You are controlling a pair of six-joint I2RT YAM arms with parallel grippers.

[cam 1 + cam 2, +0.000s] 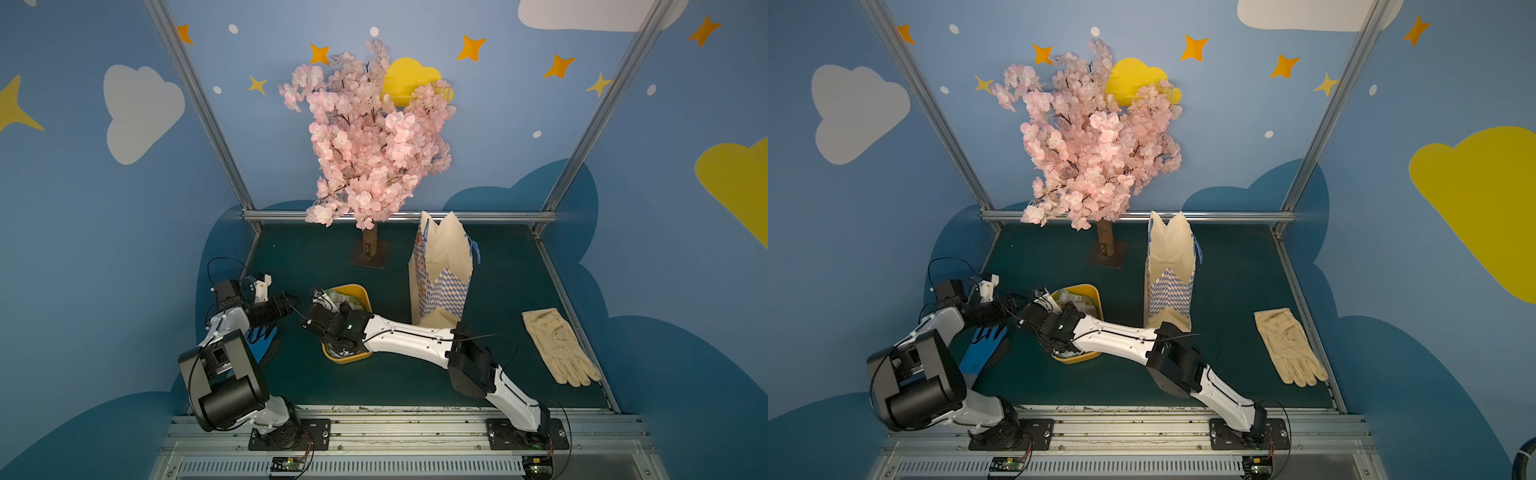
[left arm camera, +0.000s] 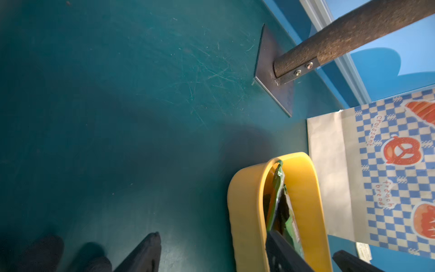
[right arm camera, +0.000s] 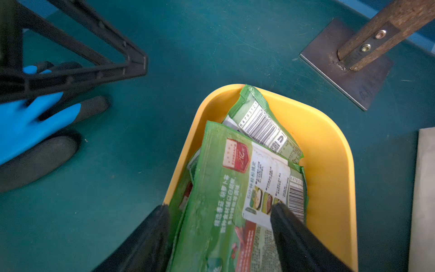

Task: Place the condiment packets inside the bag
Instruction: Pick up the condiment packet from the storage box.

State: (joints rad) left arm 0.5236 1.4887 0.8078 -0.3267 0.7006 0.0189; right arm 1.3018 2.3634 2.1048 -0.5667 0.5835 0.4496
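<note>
Two labels on bag (image 2: 388, 179): "croissant", "french bread"; condiment packets (image 3: 223, 188) barcoded.

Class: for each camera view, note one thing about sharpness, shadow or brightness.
Left wrist view: the left hand is blurred, and a broad soft shadow crosses the mat. Right wrist view: the condiment packets are sharp, barcodes readable. Both top views: the blossom tree is brightest.

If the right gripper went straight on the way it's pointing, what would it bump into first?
Most likely the condiment packets in the yellow tray: the right gripper points at the top one, though depth is unclear.
</note>
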